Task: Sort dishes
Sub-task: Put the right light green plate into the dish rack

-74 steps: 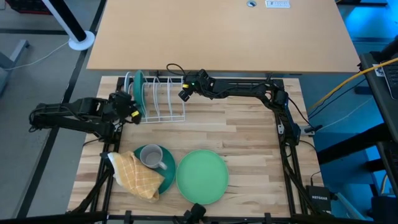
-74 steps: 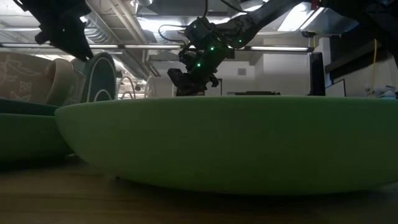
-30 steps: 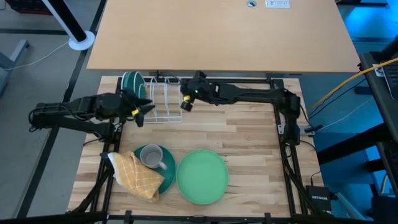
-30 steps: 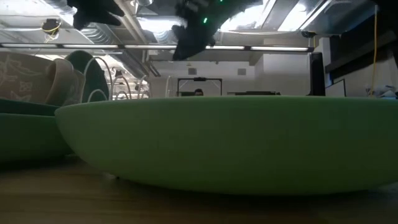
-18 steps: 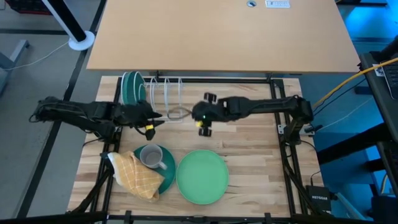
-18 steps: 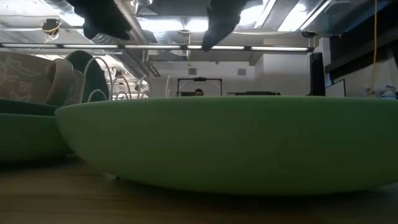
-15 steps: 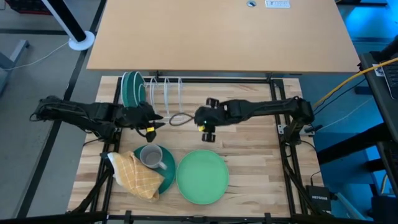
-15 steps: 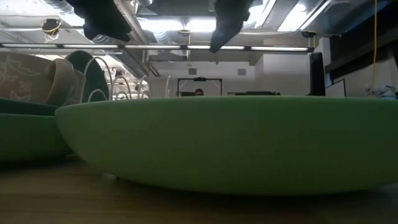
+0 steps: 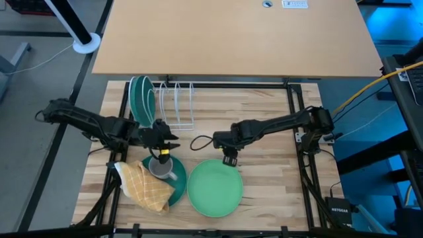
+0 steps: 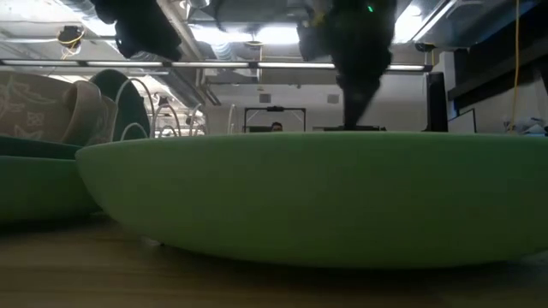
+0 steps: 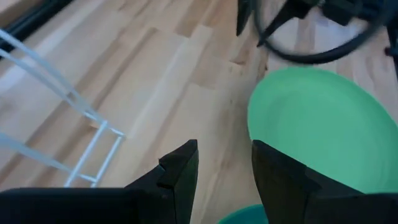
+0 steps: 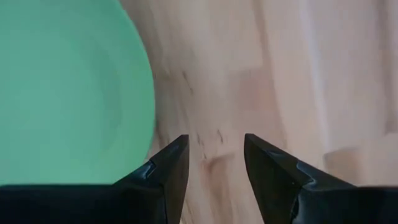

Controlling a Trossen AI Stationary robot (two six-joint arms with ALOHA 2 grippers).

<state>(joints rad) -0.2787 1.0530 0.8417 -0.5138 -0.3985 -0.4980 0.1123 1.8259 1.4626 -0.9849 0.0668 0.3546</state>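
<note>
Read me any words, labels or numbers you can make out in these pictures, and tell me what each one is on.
White label on the tan tabletop beyond the work table: print too small to read.
Small black box on the floor at the table's right: white lettering, too blurred to read.
Nothing readable on the plates, mug, cloth, rack or either gripper.

Rack [image 9: 173,106] at far left of table [image 9: 264,142], one plate [image 9: 140,99] upright in its leftmost slot. Near edge: plate [image 9: 215,187] lying flat at centre; left of it, touching, another plate [image 9: 177,185] carrying mug [image 9: 160,166] and cloth [image 9: 142,185]. Left gripper [image 9: 162,156] over the mug. Right gripper [image 9: 229,160] at the centre plate's far rim.
</note>
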